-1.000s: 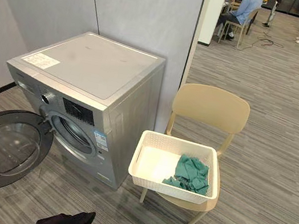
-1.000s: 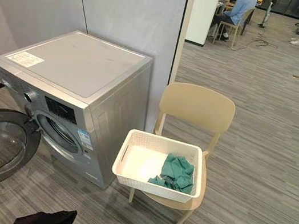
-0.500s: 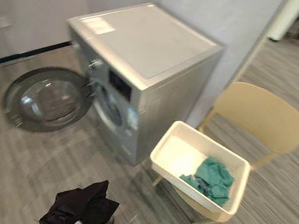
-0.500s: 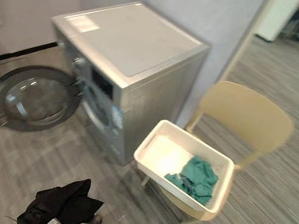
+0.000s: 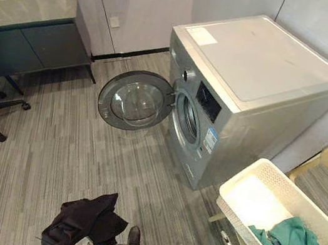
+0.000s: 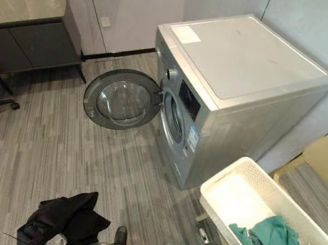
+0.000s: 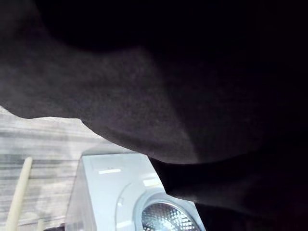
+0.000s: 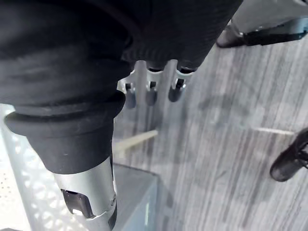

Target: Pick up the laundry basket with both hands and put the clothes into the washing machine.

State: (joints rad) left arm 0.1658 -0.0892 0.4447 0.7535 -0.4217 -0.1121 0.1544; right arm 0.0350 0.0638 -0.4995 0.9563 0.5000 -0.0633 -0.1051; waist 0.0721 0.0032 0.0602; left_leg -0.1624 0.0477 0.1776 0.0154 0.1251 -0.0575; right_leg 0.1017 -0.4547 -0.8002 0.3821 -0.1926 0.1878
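I get bright, even indoor light from overhead in the head views, a soft sheen on the washing machine (image 5: 264,58) top, a faint shadow on the floor (image 5: 50,153) under the laundry basket (image 5: 241,175), left wrist view mostly in darkness.

The right hand (image 8: 153,77) has slim silver fingers (image 8: 176,89) with dark tips and a thick silver thumb (image 8: 89,192) below a black ribbed cover (image 8: 72,72); loose black fabric wraps the left hand (image 5: 87,228).
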